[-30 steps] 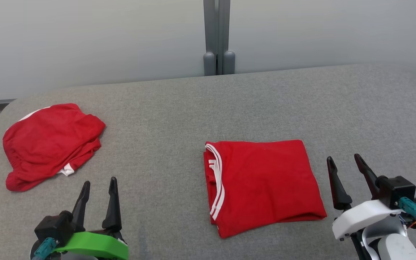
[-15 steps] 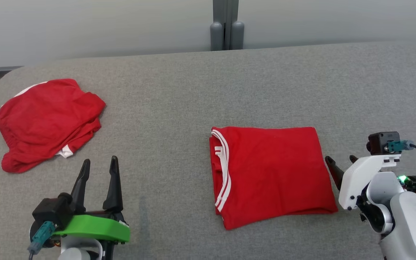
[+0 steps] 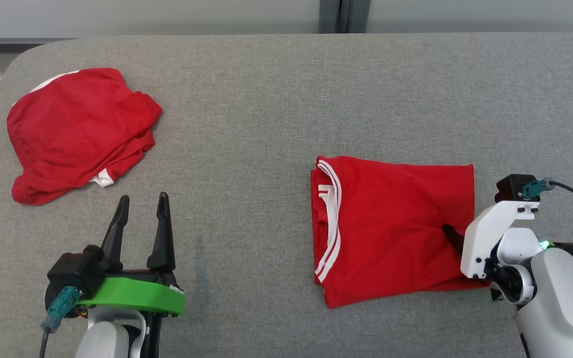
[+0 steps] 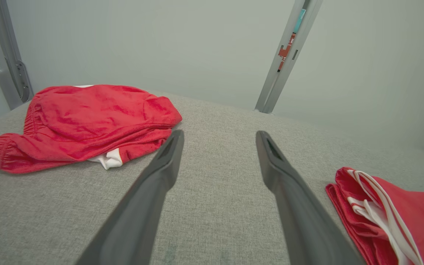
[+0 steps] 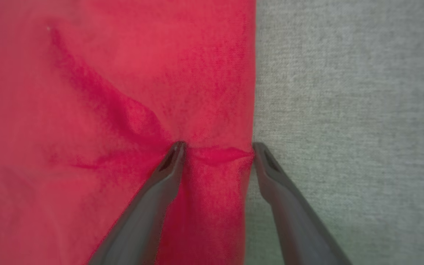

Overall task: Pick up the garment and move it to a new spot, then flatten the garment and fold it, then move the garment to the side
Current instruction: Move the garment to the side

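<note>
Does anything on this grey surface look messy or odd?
The crumpled red garment at the far left lies bunched, unlike the folded red shirt with white trim. The right end effector straddles that shirt's edge, puckering the fabric.

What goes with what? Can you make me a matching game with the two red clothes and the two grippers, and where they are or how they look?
Things:
1. folded red shirt
2. bunched red garment
3. left gripper
4. right gripper

Places and states:
A. open over the grey table, away from both clothes
B. open, one finger on the shirt, the other at its edge
C. rumpled near the table's far left corner
D. lying flat, white stripes along its left edge

Pairs: 1-D, 2-C, 3-A, 4-B
</note>
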`<state>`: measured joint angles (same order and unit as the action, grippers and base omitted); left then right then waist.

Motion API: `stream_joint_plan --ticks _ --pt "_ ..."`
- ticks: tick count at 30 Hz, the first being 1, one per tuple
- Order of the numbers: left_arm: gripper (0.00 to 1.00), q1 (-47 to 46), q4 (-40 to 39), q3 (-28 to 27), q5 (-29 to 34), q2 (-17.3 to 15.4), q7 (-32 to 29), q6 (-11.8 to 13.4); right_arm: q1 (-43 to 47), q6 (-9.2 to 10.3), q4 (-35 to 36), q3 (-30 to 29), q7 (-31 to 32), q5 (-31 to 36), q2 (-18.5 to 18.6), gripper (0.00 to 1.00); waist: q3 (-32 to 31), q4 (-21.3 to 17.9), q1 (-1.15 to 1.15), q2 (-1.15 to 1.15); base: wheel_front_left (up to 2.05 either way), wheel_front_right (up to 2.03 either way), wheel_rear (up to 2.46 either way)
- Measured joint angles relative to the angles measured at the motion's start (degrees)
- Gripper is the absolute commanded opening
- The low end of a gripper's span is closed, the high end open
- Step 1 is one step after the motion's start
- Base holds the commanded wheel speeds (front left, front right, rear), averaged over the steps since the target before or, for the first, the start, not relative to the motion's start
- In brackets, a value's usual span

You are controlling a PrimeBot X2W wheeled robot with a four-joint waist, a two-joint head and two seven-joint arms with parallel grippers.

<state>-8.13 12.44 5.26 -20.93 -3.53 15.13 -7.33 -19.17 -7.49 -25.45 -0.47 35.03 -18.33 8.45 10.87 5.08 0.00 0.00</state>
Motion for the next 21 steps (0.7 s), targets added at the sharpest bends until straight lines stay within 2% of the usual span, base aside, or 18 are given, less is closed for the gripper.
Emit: stream_joint_plan --ticks 1,2,10,15,21 --pt "1.00 -0.2 -0.1 0.1 0.0 0.0 0.0 0.0 -0.3 0.00 -0.1 0.5 0.4 0.0 0.3 0.12 0.3 0.1 0.00 0.00 0.00 0.00 0.00" --pt "1.00 -0.3 -0.1 0.2 0.1 0.0 0.0 0.0 -0.6 0.01 -0.1 1.4 0.7 0.0 0.9 0.00 0.6 0.2 0.00 0.00 0.00 0.00 0.00" --pt "1.00 -1.0 -1.3 0.7 0.7 -0.1 0.0 0.0 -3.9 -0.13 1.2 8.5 0.7 0.5 6.7 0.00 1.7 -1.4 0.00 0.00 0.00 0.00 0.00" --pt "1.00 -1.7 -3.0 1.1 1.1 -0.6 0.0 0.0 -8.9 -0.05 3.0 12.6 0.6 0.9 16.0 0.00 2.5 -4.1 0.00 0.00 0.00 0.00 0.00" --pt "1.00 -3.3 -4.6 2.7 2.3 -1.5 0.0 0.0 -14.5 -0.05 1.6 15.2 -3.3 0.8 22.9 0.00 4.1 -8.7 0.00 0.00 0.00 0.00 0.00"
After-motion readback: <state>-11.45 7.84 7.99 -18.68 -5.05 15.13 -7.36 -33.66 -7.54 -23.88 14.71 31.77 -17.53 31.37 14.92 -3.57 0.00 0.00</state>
